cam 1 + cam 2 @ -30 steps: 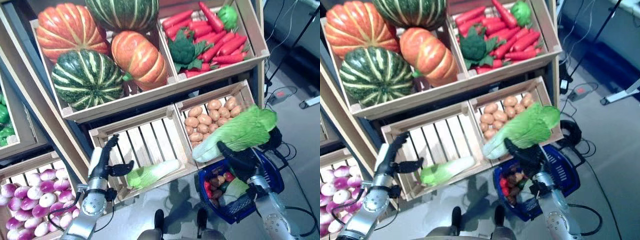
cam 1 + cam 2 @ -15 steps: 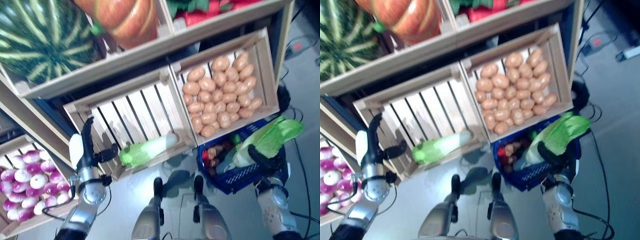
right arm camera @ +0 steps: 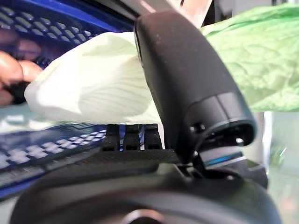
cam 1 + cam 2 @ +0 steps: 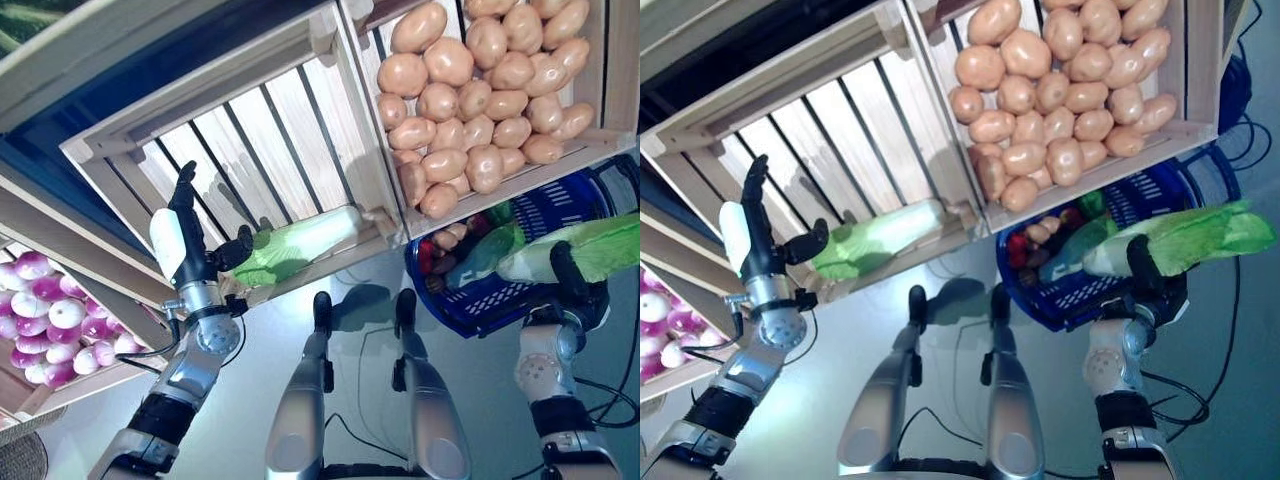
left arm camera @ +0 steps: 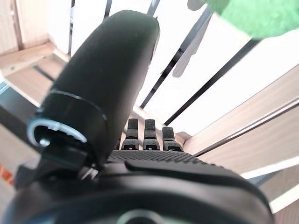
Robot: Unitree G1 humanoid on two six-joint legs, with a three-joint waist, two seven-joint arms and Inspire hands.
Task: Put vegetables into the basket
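My right hand [image 4: 572,288] is shut on a long napa cabbage [image 4: 592,250], white at the base and green at the leaf end. It holds the cabbage lying across the far right rim of the blue plastic basket [image 4: 485,305] on the floor. In the right wrist view the thumb [image 3: 187,79] lies over the cabbage's white base [image 3: 88,88]. The basket holds red, brown and green vegetables [image 4: 450,255]. My left hand [image 4: 183,245] is open, fingers straight, just left of a second napa cabbage [image 4: 300,238] that lies at the front of a slatted wooden crate [image 4: 250,120].
The stand's lower right crate [image 4: 590,150] overhangs the back of the basket. Another crate [image 4: 60,380] sits low at the left, beside my left arm. Grey floor lies in front of the stand and to the right of the basket.
The camera has tilted down. My right hand has brought the cabbage down from in front of the lower right crate to the basket's rim. My left hand has stayed by the crate's cabbage.
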